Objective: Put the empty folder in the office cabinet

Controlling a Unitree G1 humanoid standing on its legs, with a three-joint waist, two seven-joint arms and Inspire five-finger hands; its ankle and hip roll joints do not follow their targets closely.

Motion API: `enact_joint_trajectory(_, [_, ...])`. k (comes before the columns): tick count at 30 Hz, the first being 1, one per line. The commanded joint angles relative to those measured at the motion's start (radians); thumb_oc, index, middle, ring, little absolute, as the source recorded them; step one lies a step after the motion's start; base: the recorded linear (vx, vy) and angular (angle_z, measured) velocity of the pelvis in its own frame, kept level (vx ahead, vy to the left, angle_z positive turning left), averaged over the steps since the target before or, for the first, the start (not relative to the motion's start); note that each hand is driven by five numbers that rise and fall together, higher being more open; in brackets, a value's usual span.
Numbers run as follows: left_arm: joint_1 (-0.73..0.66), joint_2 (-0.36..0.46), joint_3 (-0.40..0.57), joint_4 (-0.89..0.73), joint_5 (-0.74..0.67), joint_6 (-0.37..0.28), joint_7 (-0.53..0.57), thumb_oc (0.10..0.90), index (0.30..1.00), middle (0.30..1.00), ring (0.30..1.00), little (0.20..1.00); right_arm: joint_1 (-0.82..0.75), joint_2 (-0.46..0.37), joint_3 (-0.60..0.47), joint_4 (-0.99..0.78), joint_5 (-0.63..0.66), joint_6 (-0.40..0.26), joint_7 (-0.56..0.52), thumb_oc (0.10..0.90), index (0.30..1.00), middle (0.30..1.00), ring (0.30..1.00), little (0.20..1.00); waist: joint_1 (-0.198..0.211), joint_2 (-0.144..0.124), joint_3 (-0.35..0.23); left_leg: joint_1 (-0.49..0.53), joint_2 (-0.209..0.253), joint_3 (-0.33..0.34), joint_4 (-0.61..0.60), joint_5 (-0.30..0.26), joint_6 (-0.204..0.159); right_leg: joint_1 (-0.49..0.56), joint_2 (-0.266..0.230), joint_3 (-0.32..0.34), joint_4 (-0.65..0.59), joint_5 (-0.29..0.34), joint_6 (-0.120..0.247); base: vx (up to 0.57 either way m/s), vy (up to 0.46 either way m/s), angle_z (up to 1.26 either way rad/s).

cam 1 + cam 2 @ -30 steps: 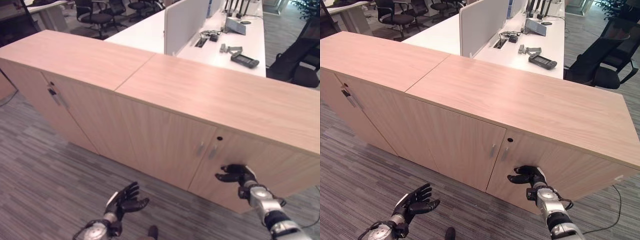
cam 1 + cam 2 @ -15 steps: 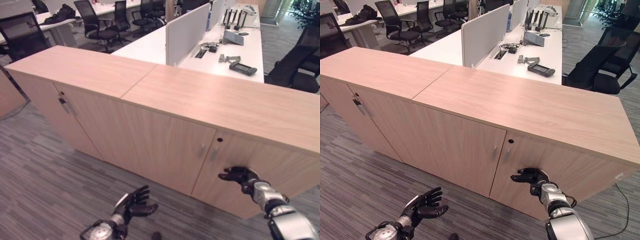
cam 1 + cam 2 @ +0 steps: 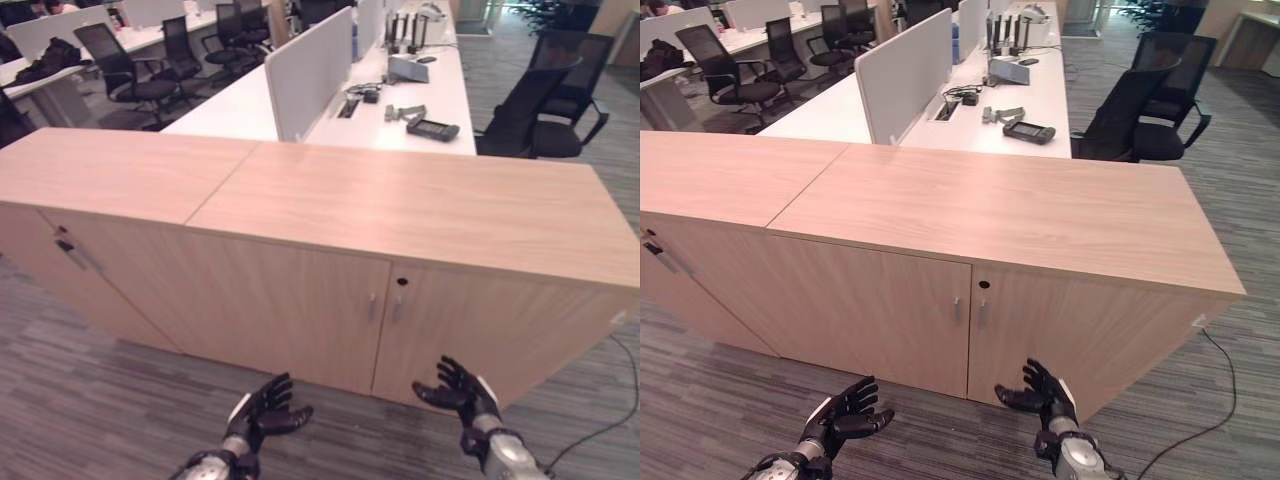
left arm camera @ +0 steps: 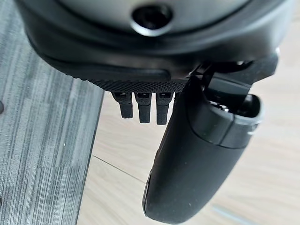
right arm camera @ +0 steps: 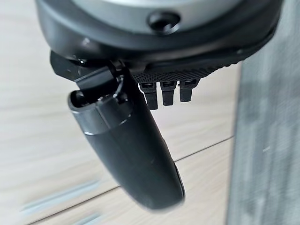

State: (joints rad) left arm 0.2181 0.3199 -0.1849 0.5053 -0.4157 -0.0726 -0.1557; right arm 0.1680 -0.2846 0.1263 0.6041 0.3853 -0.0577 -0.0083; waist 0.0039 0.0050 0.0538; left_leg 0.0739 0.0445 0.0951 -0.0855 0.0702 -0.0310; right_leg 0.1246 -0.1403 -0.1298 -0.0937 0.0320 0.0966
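While the office cabinet stands shut, left eye view: left hand and right hand hover near its doors, fingers spread, holding nothing. Wrist views: each hand's fingers extended toward the wood doors. Folder location: cannot tell.

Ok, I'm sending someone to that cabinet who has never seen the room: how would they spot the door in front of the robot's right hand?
Find the long wooden cabinet in front of the white desk. Its rightmost door is the one, just beyond the right hand. Like a door further left, it has a small dark round keyhole above its handle.
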Motion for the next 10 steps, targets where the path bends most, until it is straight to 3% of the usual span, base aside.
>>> enact_joint_trajectory(1, [-0.088, 0.006, 0.032, 0.009, 0.035, -0.08, 0.012, 0.8, 0.9, 0.9, 0.9, 0.9, -0.087, -0.027, 0.008, -0.026, -0.081, -0.066, 0.048, 0.8, 0.9, 0.9, 0.9, 0.9, -0.014, 0.002, -0.011, 0.065, 0.05, 0.023, 0.002, -0.097, -0.05, 0.026, -0.031, -0.022, 0.014, -0.037, 0.074, -0.04, -0.013, -0.4])
enact_joint_trajectory(10, [-0.107, 0.007, 0.024, 0.077, 0.074, -0.09, 0.027, 0.8, 0.9, 0.9, 0.9, 0.9, -0.086, -0.035, 0.064, 0.022, -0.13, -0.057, 0.074, 0.8, 0.9, 0.9, 0.9, 0.9, -0.062, 0.001, 0.002, 0.098, 0.067, 0.122, 0.008, -0.106, -0.051, -0.008, -0.024, 0.055, 0.018, -0.013, 0.081, 0.0, 0.001, -0.43])
